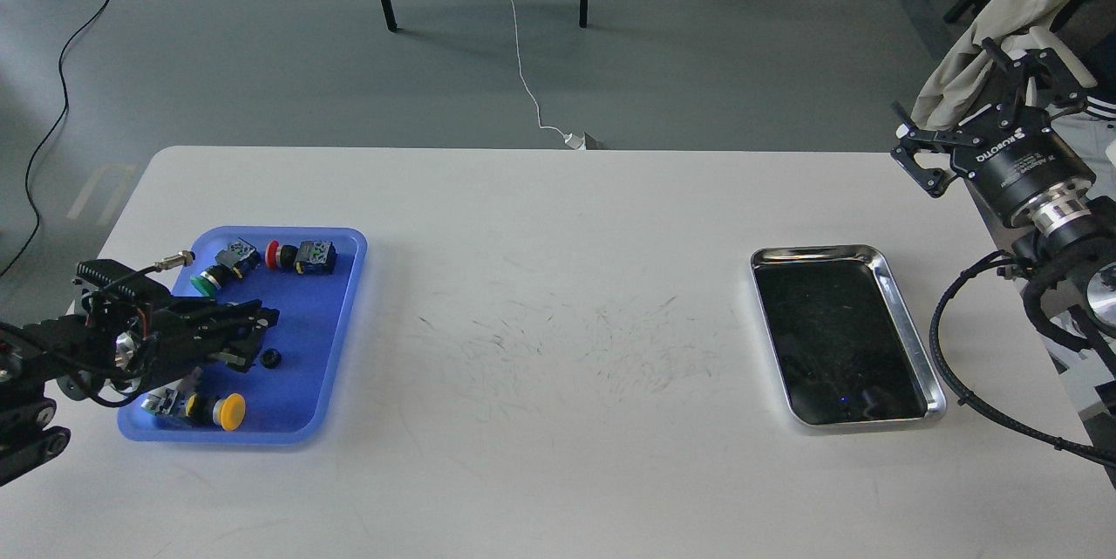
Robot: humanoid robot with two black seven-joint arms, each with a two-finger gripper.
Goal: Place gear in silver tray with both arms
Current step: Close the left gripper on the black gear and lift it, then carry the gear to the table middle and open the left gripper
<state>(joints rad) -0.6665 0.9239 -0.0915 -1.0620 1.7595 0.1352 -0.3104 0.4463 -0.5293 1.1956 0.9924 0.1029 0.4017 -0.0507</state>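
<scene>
A small black gear (271,358) lies on the floor of the blue plastic tray (340,332) at the left. My left gripper (261,325) hovers low over that tray, its tips just above and left of the gear and apart from it. Its dark fingers lie close together and I cannot tell them apart. The silver tray (898,284) sits on the right of the table, and its dark mirror-like bottom holds nothing. My right gripper (981,110) is raised beyond the table's far right corner, well behind the silver tray, with its jaws wide open and empty.
The blue tray also holds a green push button (207,282), a red one (275,255) and a yellow one (230,412). A beige cloth (1003,36) hangs behind the right gripper. Chair legs and cables are on the floor beyond the table.
</scene>
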